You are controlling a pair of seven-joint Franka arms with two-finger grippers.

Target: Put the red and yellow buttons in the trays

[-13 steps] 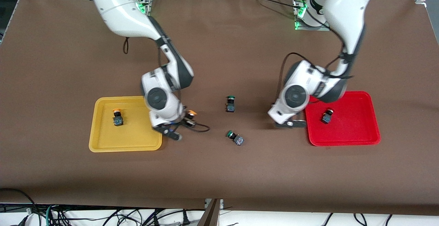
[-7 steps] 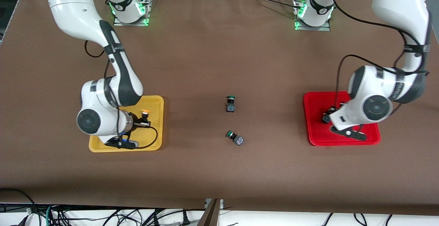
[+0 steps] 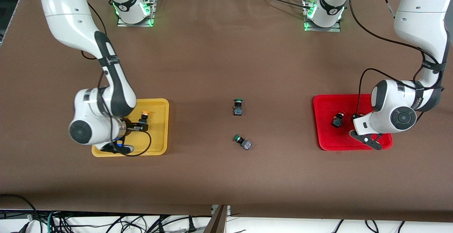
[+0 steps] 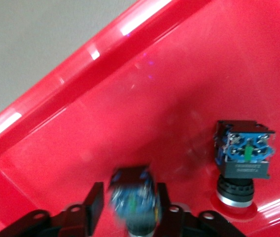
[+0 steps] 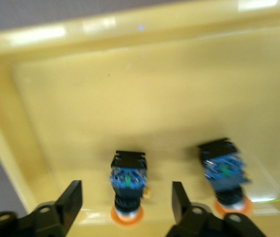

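Observation:
My left gripper (image 3: pixel 355 119) is low over the red tray (image 3: pixel 329 144). In the left wrist view its fingers stand a little apart around a blurred red button (image 4: pixel 132 197), with a gap on one side, over the red tray (image 4: pixel 81 108). A second red button (image 4: pixel 244 158) lies beside it and also shows in the front view (image 3: pixel 338 120). My right gripper (image 3: pixel 141 124) is open over the yellow tray (image 3: pixel 155 102). A yellow button (image 5: pixel 128 173) lies untouched between its wide jaws. Another yellow button (image 5: pixel 224 170) lies beside it. The front view shows only one yellow button (image 3: pixel 144 114).
Two green-capped switches lie mid-table between the trays, one (image 3: pixel 238 106) farther from the front camera and one (image 3: pixel 242 141) nearer. The right arm's hand covers much of the yellow tray. Cables trail from both wrists.
Both arms carried buttons from mid-table to the trays. In the last half second the left gripper shifted over the red tray and its button came loose; the right gripper opened around the yellow button.

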